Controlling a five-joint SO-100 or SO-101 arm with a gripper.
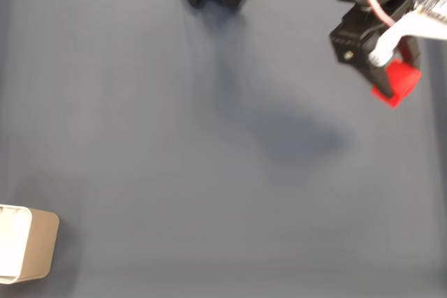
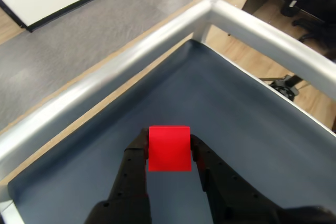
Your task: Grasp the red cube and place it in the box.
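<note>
One fixed camera looks straight down on my dark grey table [image 1: 209, 172] from well above, taking in the box [image 1: 26, 252] at its lower left edge and my arm at the upper right. My wrist camera rides close behind my gripper [image 2: 169, 150], facing forward and down toward the table's metal corner rail [image 2: 210, 9]. Both views share the red cube [image 2: 169, 148] and my fingers.

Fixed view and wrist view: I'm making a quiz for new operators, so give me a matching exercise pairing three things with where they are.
Things:
1. red cube
2. box
3. end effector

Places or states:
A. at the lower left edge of the fixed view
B. shut on a thing, near the table's corner rail
C. held between two black fingers

Pairs: 1-C, 2-A, 3-B
</note>
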